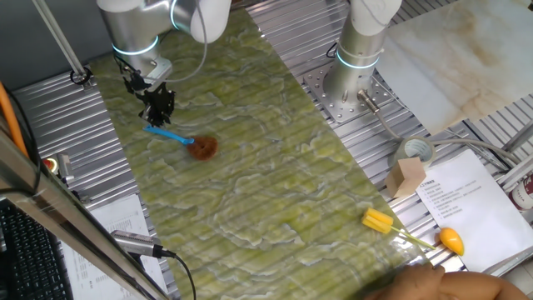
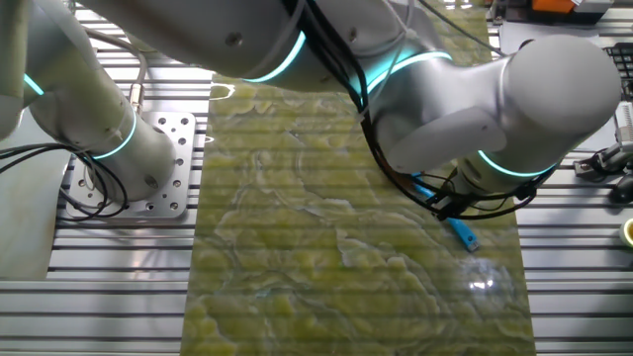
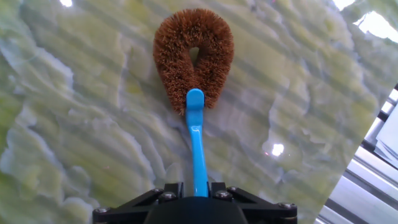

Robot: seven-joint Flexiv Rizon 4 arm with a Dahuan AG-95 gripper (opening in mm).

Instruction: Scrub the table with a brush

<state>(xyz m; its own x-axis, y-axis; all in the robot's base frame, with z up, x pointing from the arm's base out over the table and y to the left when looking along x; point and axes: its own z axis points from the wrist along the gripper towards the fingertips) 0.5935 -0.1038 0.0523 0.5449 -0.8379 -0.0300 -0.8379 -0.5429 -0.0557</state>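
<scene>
When gripping the brush [image 3: 196, 124] by its handle, my hand [image 1: 157, 107] could let it twist if I press hard on the counter [image 1: 275, 192].

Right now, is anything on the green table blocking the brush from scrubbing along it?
Nothing visible does. The brush lies on the table with the tool at the middle of its handle, and the green surface around it is bare. The yellow scrubber sits far off at the edge.

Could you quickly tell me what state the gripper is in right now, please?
Gripper: nearly shut; it sits at the middle of the brush handle.
</scene>
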